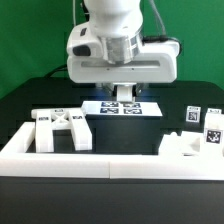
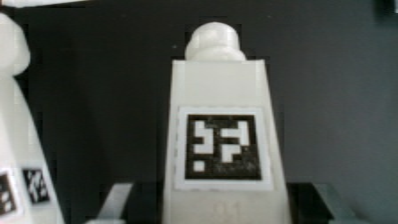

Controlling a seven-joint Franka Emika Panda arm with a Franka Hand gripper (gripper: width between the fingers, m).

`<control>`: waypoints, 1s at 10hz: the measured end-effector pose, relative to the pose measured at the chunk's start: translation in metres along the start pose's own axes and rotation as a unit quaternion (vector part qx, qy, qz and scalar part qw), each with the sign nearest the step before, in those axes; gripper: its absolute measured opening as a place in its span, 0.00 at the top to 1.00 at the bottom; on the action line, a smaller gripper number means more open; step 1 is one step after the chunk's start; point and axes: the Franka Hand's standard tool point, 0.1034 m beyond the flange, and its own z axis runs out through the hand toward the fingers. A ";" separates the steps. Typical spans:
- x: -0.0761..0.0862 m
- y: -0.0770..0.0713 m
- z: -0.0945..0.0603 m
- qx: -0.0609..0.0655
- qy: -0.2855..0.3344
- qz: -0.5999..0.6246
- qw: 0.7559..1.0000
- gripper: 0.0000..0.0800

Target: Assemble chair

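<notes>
I count one X-braced panel [image 1: 62,128] lying flat toward the exterior view's left. Two small tagged blocks [image 1: 190,115] [image 1: 213,128] stand toward its right, and one notched block [image 1: 183,146] sits just in front of them. That makes four loose chair pieces on the black table [image 1: 30,100], none of them joined. One marker board [image 1: 120,108] lies between the two groups, and one long border wall [image 1: 110,166] runs along the front. My gripper [image 1: 122,93] hangs low over the marker board. From outside, what sits between my jaws is too small to make out. The wrist view shows it: one pegged post [image 2: 219,110], a long white piece with a rounded peg at its far end and one square tag on its face. My fingers [image 2: 128,204] flank its near end on both sides with no gap showing, so my jaws are closed on it. That view also catches one second white piece [image 2: 15,130] beside the post, apart from it and carrying a tag of its own. It shows nothing of the panel, the board or the wall.
</notes>
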 end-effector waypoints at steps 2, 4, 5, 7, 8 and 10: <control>0.012 -0.001 -0.016 -0.005 0.116 -0.005 0.993 0.64; 0.012 0.001 -0.013 -0.010 0.168 -0.005 0.986 0.64; 0.015 0.001 -0.015 -0.015 0.208 -0.007 0.978 0.64; 0.024 -0.008 -0.025 -0.020 0.259 -0.016 0.965 0.64; 0.031 -0.011 -0.033 -0.026 0.307 -0.019 0.951 0.64; 0.028 -0.009 -0.027 -0.032 0.321 -0.021 0.946 0.64</control>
